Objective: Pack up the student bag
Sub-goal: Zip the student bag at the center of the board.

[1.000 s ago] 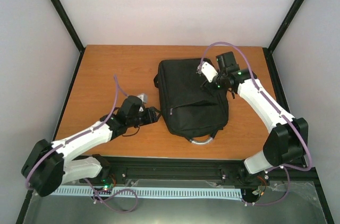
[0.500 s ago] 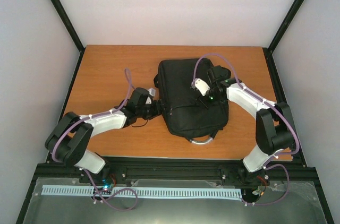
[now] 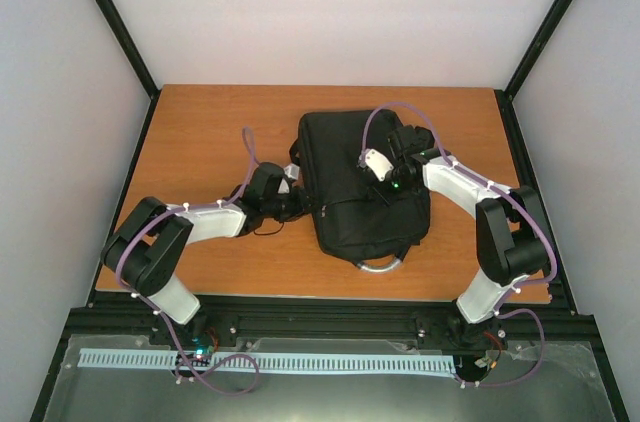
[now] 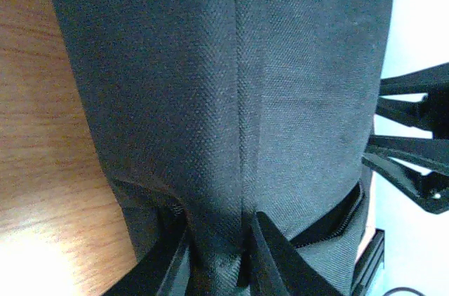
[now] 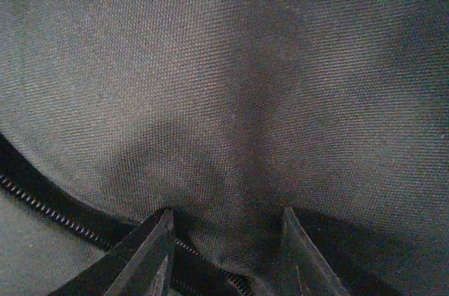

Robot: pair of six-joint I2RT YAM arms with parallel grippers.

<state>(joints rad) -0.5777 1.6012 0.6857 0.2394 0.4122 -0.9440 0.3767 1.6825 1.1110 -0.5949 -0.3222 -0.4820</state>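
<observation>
Pinching one student bag (image 3: 340,152): left pincer (image 4: 221,229), right pincer (image 5: 226,213).

No legible text or labels

The student bag (image 3: 335,142) is a large black backpack of soft woven fabric, roughly rectangular. It lies flat on the table, front face up, just toward 3 o'clock from the table's centre. Its long axis runs from 12 to 6 o'clock with a slight tilt. The curved grey handle (image 3: 381,263) projects from the 6 o'clock end. A zip (image 3: 345,204) crosses the front pocket. At the 9 o'clock edge the fabric is gathered into a raised fold.
</observation>
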